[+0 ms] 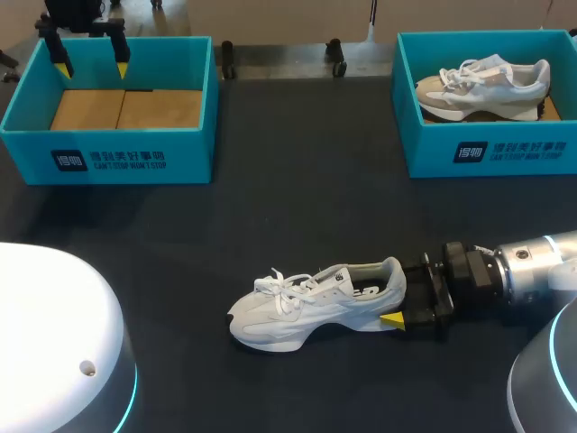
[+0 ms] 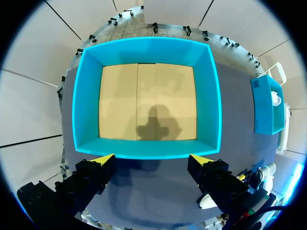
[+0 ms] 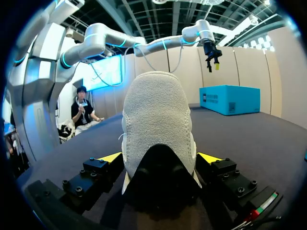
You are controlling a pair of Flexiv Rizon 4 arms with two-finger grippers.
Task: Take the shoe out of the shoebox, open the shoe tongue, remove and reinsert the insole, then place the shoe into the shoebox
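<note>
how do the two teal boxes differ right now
The left box shows only its tan cardboard floor; the right box has a pale shoe lying in it. The left gripper, open, hangs over the left box; no gripper is over the right box. Both are teal, open-topped and sit at the far side of the table, with printed front panels.

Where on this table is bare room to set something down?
Free: the table strip between the left shoebox and the right shoebox, and the wide band between them and the white sneaker. The left shoebox's floor is bare, under the open left tool. Crowded: the sneaker's heel, between the right tool's open fingers; the right shoebox holds a beige sneaker.
</note>
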